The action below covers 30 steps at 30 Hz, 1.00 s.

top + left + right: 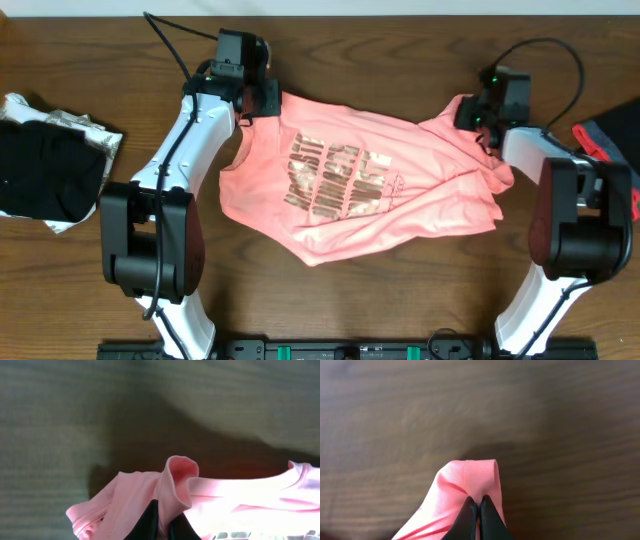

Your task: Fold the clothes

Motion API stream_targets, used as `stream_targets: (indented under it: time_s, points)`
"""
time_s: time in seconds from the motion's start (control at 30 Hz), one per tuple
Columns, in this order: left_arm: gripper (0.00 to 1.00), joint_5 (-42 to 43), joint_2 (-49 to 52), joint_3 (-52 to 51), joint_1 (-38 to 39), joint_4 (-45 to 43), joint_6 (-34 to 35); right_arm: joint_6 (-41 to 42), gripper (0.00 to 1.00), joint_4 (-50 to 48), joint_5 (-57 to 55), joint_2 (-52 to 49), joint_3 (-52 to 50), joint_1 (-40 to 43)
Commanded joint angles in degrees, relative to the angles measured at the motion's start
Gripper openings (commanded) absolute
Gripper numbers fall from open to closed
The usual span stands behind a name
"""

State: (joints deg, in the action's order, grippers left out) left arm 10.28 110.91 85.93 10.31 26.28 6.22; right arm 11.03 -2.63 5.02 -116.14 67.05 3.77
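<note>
Tabletop (380, 50), left hand (162, 521), right hand (478, 505) pinching T-shirt (420, 200)

White arms (190, 135) with bulky black joints (150, 240) and looping black cables (545, 41).

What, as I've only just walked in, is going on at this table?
Two robot arms are working a salmon-pink T-shirt on the table. The left gripper is starting to open and the right gripper is shut on a pinch of fabric, at opposite ends of the shirt. It lies rumpled, gold lettering up, not yet folded.
</note>
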Motion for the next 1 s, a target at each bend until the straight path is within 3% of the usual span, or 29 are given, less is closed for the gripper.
stream_targets:
  time_s: [0.0, 0.17, 0.43, 0.73, 0.83, 0.97]
  points:
    - [0.11, -0.5, 1.5, -0.3, 0.1, -2.1, 0.5, 3.4, 0.01, -0.1, -3.8, 2.3, 1.6, 1.4]
    - [0.17, -0.5, 4.3, -0.3, 0.1, -3.7, 0.5, 4.8, 0.01, -0.7, -5.8, 2.3, 1.6, 2.3]
    - [0.16, -0.5, 8.8, -0.3, 0.1, -4.0, 0.5, 9.7, 0.01, -1.5, -8.6, 2.3, 1.7, 4.2]
    - [0.17, -0.5, 8.8, -0.3, 0.1, -7.3, 0.5, 9.7, 0.01, 0.0, -7.5, 2.3, 1.7, 4.9]
    - [0.29, -0.5, 8.8, -0.3, 0.1, -9.8, 0.5, 9.7, 0.01, 1.2, -6.9, 2.3, 1.6, 4.8]
    - [0.37, -0.5, 8.9, -0.3, 0.1, -13.7, 0.5, 9.7, 0.01, 3.2, -6.9, 2.3, 1.6, 4.8]
